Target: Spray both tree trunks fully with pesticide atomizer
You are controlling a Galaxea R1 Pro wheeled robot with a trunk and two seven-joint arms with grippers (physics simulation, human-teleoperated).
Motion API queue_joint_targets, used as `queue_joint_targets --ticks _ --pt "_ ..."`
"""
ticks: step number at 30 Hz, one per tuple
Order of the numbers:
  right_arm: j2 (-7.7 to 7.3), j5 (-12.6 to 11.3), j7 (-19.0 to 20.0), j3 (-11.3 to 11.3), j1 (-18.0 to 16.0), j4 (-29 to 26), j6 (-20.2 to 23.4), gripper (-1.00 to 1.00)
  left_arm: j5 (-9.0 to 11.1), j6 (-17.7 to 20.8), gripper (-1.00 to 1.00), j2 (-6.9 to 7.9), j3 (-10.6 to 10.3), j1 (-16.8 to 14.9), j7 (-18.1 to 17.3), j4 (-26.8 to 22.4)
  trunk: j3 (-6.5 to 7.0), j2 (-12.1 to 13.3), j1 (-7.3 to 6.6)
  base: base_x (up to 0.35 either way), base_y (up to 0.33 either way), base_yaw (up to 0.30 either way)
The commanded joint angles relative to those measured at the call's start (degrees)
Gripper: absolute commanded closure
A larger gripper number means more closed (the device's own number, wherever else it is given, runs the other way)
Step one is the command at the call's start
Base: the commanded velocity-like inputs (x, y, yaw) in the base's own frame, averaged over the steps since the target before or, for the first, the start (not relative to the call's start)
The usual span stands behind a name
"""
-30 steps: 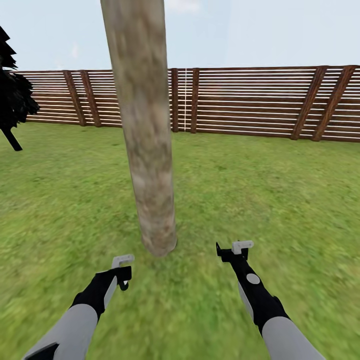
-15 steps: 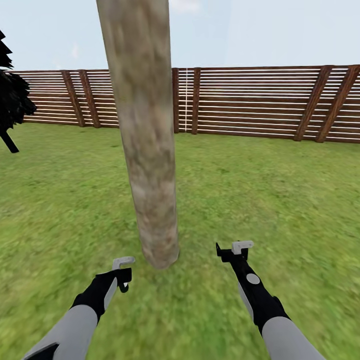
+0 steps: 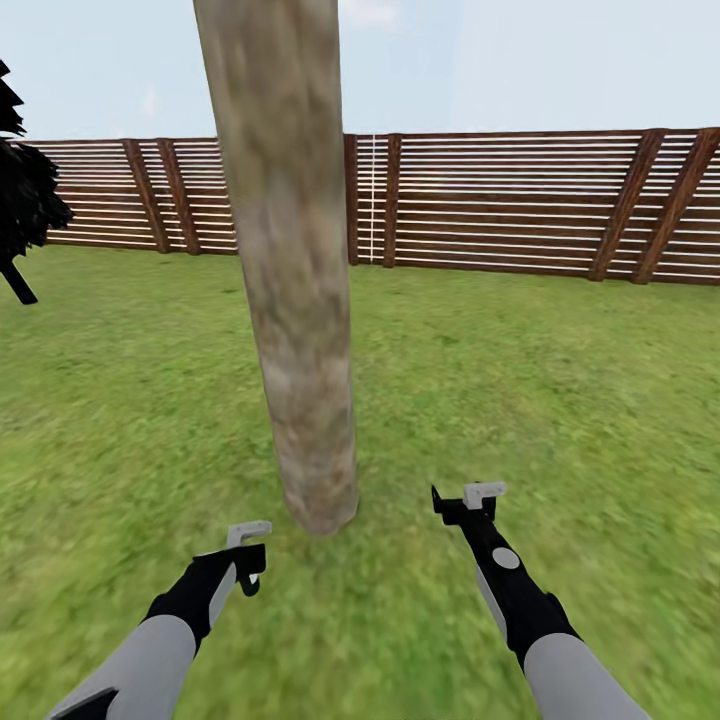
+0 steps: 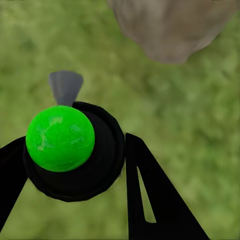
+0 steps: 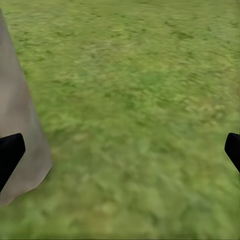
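Left wrist view: left hand (image 4: pixel 75 165) clamps pesticide atomizer (image 4: pixel 67 147).

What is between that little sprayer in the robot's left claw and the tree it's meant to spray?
Nothing visible. The left gripper holds the pesticide atomizer, and only open lawn lies between it and the tree trunk just ahead.

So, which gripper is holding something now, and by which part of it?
The left gripper holds the pesticide atomizer by its dark round body, between the two black fingers. The right gripper is open and holds nothing.
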Motion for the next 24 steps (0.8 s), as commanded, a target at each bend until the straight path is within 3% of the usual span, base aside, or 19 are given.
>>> queue_joint_targets --ticks 1,4,13,17,20,24 --pt "-0.02 0.0 0.0 0.0 0.0 0.0 0.0 -1.0 0.0 -0.5 1.0 0.0 0.0 0.0 0.0 0.0 -0.18 -0.4 0.23 0.0 0.0 -0.099" --pt "0.01 0.0 0.0 0.0 0.0 0.0 0.0 -1.0 -0.1 -2.2 1.0 0.07 0.0 -0.1 0.3 0.0 -0.72 -1.6 0.88 0.0 0.0 -0.237" --pt "0.25 0.0 0.0 0.2 0.0 -0.3 0.0 -1.0 0.0 -2.2 1.0 0.15 0.2 -0.2 1.5 0.0 -2.34 -5.2 2.86 0.0 0.0 -0.258" --pt "2.79 0.0 -0.1 0.3 0.0 -1.7 0.6 -1.0 0.1 -2.0 1.0 0.13 0.2 -0.5 4.1 0.0 -3.06 -6.8 3.74 0.0 0.0 -0.014" --pt "3.91 0.0 0.1 0.3 0.0 -5.5 8.0 -1.0 0.2 -2.2 1.0 0.28 0.6 -0.4 4.2 0.0 -3.59 -8.0 4.4 0.0 0.0 -0.001" --pt "3.96 0.0 0.1 0.4 0.0 -5.6 9.7 -1.0 0.3 -2.2 1.0 2.45 0.7 -0.3 4.2 0.1 -4.31 -9.6 5.28 0.0 0.0 0.0"
